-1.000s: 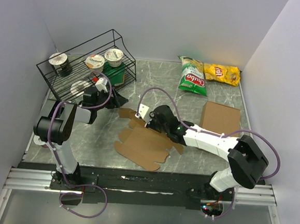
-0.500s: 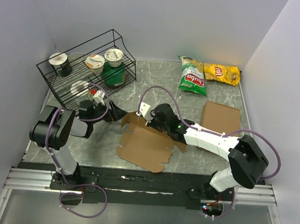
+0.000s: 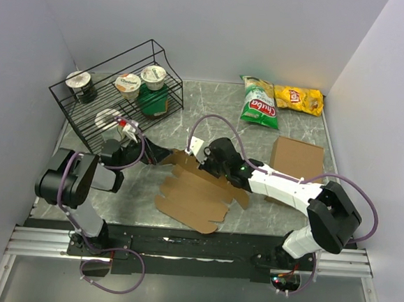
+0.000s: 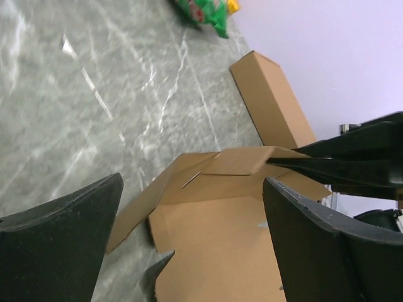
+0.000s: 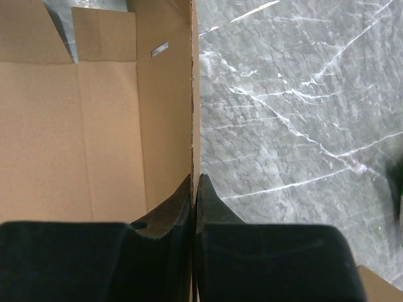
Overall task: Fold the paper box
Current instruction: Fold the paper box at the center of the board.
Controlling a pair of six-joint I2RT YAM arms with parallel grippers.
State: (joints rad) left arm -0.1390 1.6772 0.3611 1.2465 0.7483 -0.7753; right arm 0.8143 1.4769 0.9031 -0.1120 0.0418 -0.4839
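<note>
The paper box, a brown die-cut blank with notched edges, lies flat on the grey marble table, its far flap raised. My right gripper is shut on that flap; in the right wrist view the jaws pinch the flap's thin edge, with the box's inner face to the left. My left gripper is open just left of the raised flap. In the left wrist view its fingers stand wide on either side of the blank, touching nothing, and the right gripper shows holding the flap.
A black wire rack with yogurt cups stands at the back left. A green chip bag and a yellow one lie at the back. A plain cardboard slab lies right of the box, also in the left wrist view.
My left gripper has opened wide and risen a little toward the box's left edge. The right gripper still holds the far flap standing.
</note>
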